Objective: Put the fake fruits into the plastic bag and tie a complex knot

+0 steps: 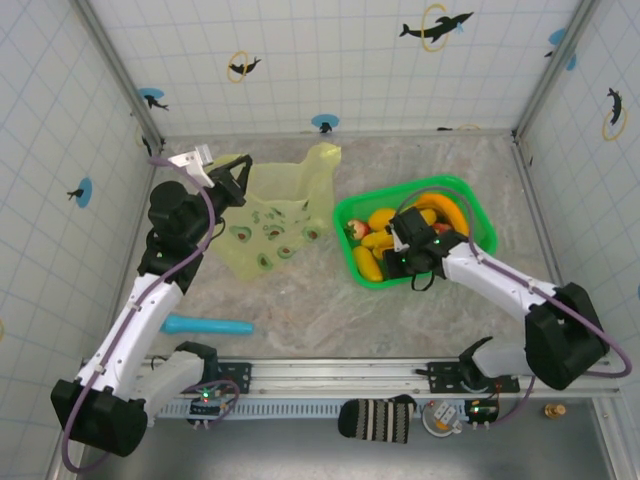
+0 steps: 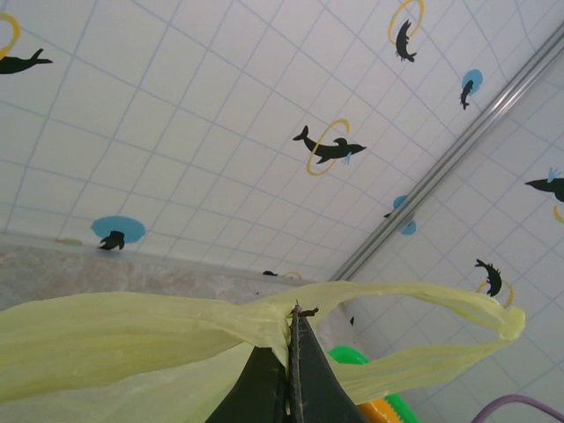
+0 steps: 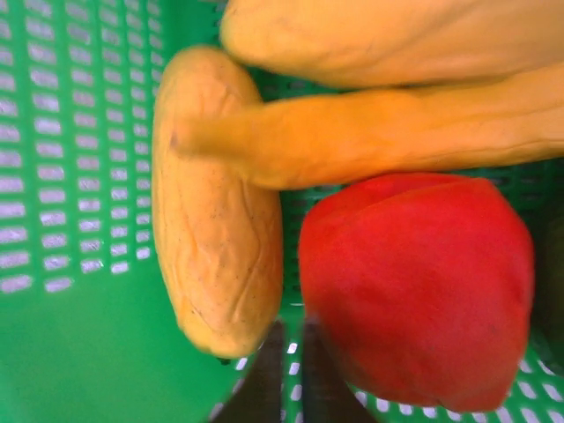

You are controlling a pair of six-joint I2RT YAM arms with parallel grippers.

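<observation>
The plastic bag (image 1: 282,215), pale yellow-green with avocado prints, stands slack at the back of the table. My left gripper (image 1: 242,180) is shut on one of its handle loops, and in the left wrist view the gathered film (image 2: 132,339) is pinched between the jaw tips (image 2: 295,319). The fake fruits lie in a green tray (image 1: 478,205): a yellow oblong fruit (image 3: 216,211), a banana (image 3: 370,141) and a red fruit (image 3: 414,282). My right gripper (image 1: 395,262) is down in the tray. It (image 3: 289,366) is open a narrow gap, with nothing between the fingers, just short of the yellow and red fruits.
A teal-blue stick (image 1: 208,325) lies on the table near the left arm. Tiled walls with metal corner posts (image 1: 120,70) close in the table on three sides. A striped object (image 1: 377,420) sits below the front rail.
</observation>
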